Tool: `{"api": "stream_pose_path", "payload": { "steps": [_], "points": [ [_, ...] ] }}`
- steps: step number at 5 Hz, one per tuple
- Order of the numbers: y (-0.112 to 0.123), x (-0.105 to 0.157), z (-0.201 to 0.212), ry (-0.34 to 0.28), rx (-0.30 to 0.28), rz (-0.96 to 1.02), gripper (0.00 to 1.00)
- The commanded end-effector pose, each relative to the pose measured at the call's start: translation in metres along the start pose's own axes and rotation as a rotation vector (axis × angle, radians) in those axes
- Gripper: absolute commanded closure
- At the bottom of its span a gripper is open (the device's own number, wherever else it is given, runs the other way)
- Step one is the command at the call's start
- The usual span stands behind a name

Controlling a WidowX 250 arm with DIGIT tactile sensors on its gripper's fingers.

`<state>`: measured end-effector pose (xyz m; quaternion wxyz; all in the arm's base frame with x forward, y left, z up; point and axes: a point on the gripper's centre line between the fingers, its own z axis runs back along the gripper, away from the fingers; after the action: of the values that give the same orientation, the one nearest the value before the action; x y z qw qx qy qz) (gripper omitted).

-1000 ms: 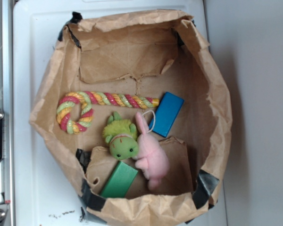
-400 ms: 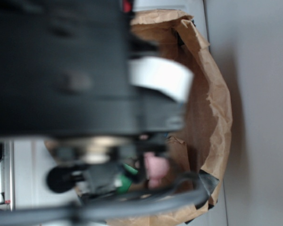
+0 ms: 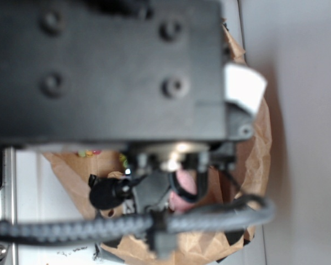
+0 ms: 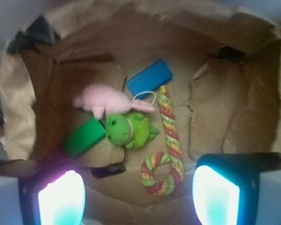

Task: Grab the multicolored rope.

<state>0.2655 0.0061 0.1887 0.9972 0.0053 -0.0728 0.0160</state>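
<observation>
One multicolored rope (image 4: 167,147) lies flat on the floor of a brown paper bag (image 4: 234,93). It has red, yellow and pale green stripes. Its long straight part runs up toward a blue block (image 4: 149,78), and its hooked end curls round at the bottom, nearest the claw (image 4: 138,197).

Just to the left of the rope sits a green plush toy (image 4: 129,131). It looks very close to the straight part of the rope, but I cannot tell if they touch. Above the green toy, further left of the rope, lies a pink plush bunny (image 4: 107,101). A white loop by the bunny sits near the rope's top end. A green block (image 4: 84,137) lies left of the green toy, well apart from the rope. A small black thing (image 4: 107,169) lies left of the hook.

The claw hangs above the bag with its two fingers (image 4: 61,199) spread wide apart. It holds nothing. The hook of the rope shows in the gap between them.

In the outside view the black robot arm (image 3: 105,72) hides much of the bag, and only a tiny bit of the rope peeks out.
</observation>
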Motion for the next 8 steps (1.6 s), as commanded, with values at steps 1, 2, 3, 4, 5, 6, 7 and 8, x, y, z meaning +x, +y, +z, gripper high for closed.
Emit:
{"api": "stream_pose_path", "payload": {
  "steps": [1,2,3,4,5,6,7,8],
  "points": [
    [0.01,0.003,-0.002,-0.061,0.019,-0.047,0.0],
    [0.009,0.003,-0.002,-0.058,0.015,-0.055,0.0],
    [0.011,0.0,-0.008,-0.061,0.013,-0.077,0.0],
    [0.012,-0.008,-0.019,-0.061,0.028,-0.081,0.0],
    [0.016,-0.008,-0.028,-0.057,0.02,-0.082,0.0],
    [0.025,-0.005,-0.043,-0.034,0.035,-0.073,0.0],
    [0.03,-0.007,-0.051,-0.007,0.023,-0.072,0.0],
    [0.032,0.002,-0.051,-0.014,0.011,-0.101,0.0]
  ]
}}
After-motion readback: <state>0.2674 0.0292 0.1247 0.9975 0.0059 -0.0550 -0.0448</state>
